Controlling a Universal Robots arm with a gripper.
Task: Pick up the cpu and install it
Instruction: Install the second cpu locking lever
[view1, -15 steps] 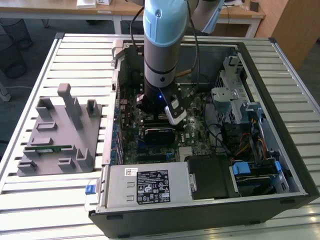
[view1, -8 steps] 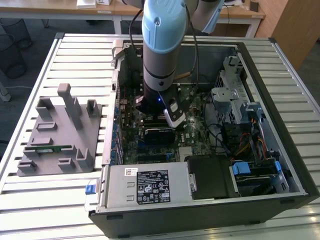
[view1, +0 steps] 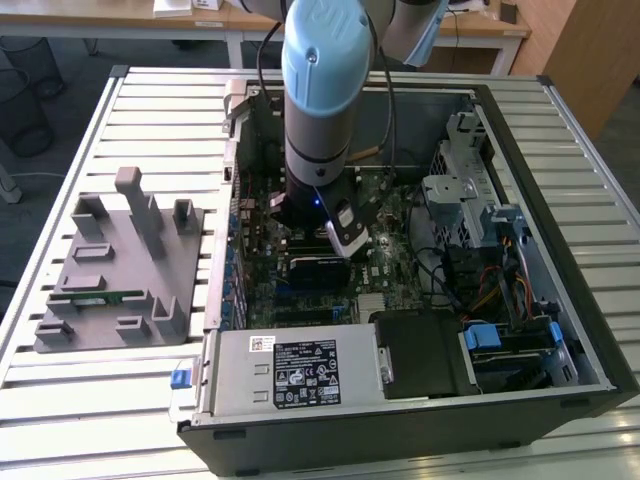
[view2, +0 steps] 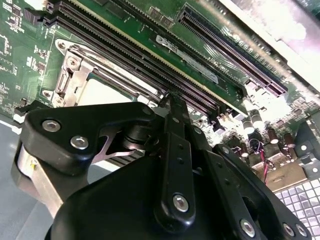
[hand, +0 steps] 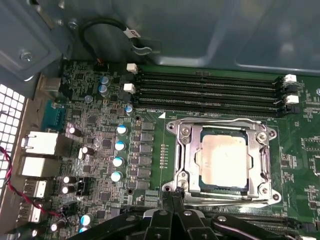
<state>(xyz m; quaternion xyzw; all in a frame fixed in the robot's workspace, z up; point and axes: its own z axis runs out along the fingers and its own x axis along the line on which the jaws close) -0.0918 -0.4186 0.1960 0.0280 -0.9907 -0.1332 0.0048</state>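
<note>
Silver-grey lid: the cpu (hand: 223, 159) lies flat inside the metal socket frame (hand: 182, 155) on the green motherboard (hand: 150, 165), seen in the first wrist view. It looks seated, with the frame around all four sides.
Second wrist view: pale top of the cpu (view2: 102, 92) shows just past the gripper body, same socket.
Fingers: closed together with nothing between them, tips meeting at one point in the first wrist view, gripper (hand: 173, 192).
Cpu vs fingers: fingertips sit at the near edge of the socket frame, just beside the cpu, not on it. Whether they touch the frame I cannot tell.
Memory slots: four long black slots (hand: 210, 92) run along the far side of the socket, empty as far as visible.
Exterior view: arm (view1: 320, 110) reaches down into the open computer case (view1: 520, 290), gripper (view1: 345, 232) low over the board. Grey plastic fixture (view1: 115, 270) stands on the slatted table (view1: 60, 400), well apart on the exterior view's left, with a green memory stick (view1: 100, 297) in it.
Handling (judgement): light, rigid, thin part; smooth metal lid likely slippery; underside contacts fragile. Take it by opposite edges only, keep it level, no sideways drag in the socket.
</note>
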